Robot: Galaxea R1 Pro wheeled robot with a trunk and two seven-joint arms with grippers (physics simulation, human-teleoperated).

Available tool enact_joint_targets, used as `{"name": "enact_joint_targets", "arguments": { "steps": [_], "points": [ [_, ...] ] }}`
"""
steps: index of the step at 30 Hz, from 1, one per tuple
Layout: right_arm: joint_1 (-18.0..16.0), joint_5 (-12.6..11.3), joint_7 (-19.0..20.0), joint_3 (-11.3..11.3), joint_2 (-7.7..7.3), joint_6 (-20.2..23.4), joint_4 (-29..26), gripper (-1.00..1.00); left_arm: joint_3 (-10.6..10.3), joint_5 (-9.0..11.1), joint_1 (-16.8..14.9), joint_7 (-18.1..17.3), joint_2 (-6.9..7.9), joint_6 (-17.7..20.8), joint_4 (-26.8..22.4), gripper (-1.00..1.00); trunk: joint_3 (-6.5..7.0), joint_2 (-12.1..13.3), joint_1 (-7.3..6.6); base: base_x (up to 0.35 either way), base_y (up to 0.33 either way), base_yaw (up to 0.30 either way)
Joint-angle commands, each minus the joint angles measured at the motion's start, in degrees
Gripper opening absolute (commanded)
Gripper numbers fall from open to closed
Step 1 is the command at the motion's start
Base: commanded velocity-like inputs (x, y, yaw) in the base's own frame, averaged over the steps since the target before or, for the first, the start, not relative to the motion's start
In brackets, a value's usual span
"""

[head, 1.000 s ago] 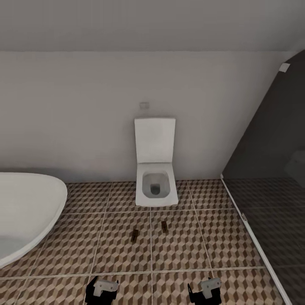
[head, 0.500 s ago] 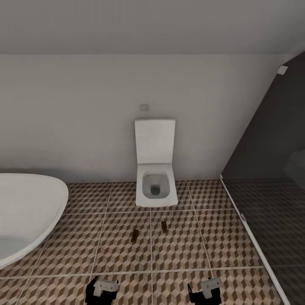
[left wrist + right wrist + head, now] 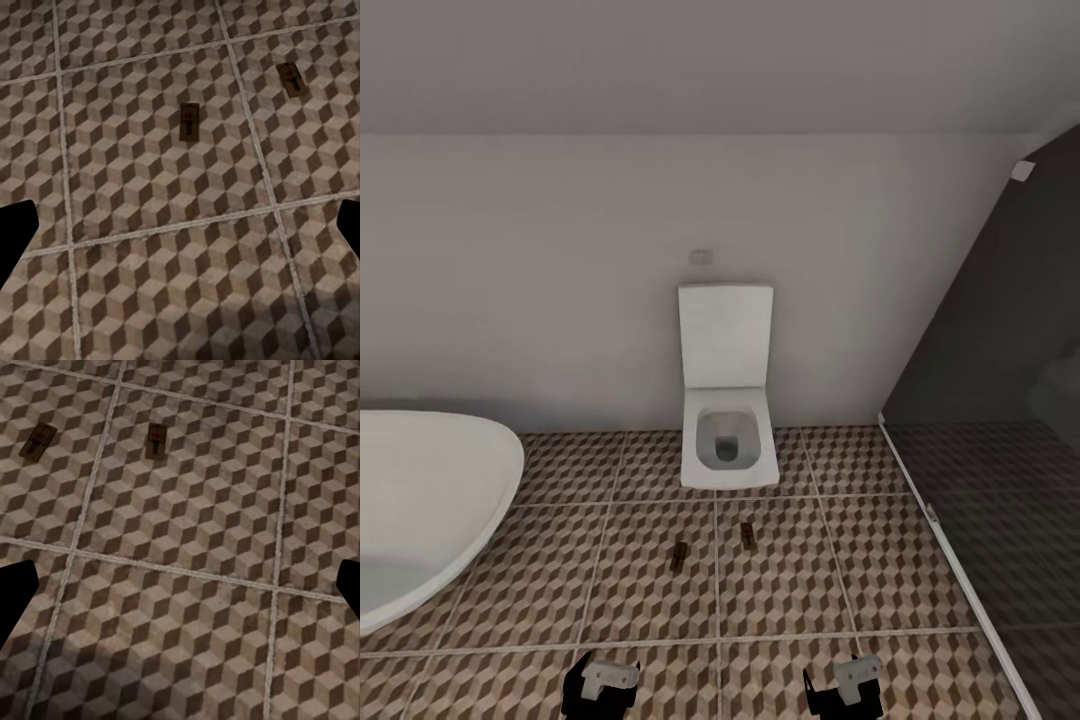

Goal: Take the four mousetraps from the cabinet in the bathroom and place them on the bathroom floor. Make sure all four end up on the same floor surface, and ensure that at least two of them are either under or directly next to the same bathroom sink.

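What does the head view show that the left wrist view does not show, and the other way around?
Head view alone: the toilet against the wall, the bathtub at the left, the dark glass partition at the right, and both arms low in the picture, the left pincer and the right pincer. Left wrist view alone: a close look at the traps, where a dark wire part can be made out on each board. Both share: two mousetraps lying apart on the bathroom floor, on neighbouring tiles.

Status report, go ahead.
Left pincer and right pincer low, both open and empty. Two mousetraps, one and another, flat on floor before toilet. Nothing in the way.
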Motion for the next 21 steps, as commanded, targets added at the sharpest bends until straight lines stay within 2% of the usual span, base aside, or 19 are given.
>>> {"name": "enact_joint_targets", "arguments": {
  "steps": [1,21],
  "points": [
    [-0.04,0.31,-0.60,0.44,0.01,-0.07,0.07,1.00,-0.50,0.32,-0.09,0.23,-0.04,-0.35,0.25,1.00,0.12,0.36,-0.21,0.000,0.000,0.000],
    [-0.04,0.28,-0.60,0.44,0.01,-0.07,0.07,1.00,-0.50,0.32,-0.09,0.24,-0.07,-0.35,0.30,1.00,3.71,8.38,-4.61,0.000,0.000,0.000]
  ]
}}
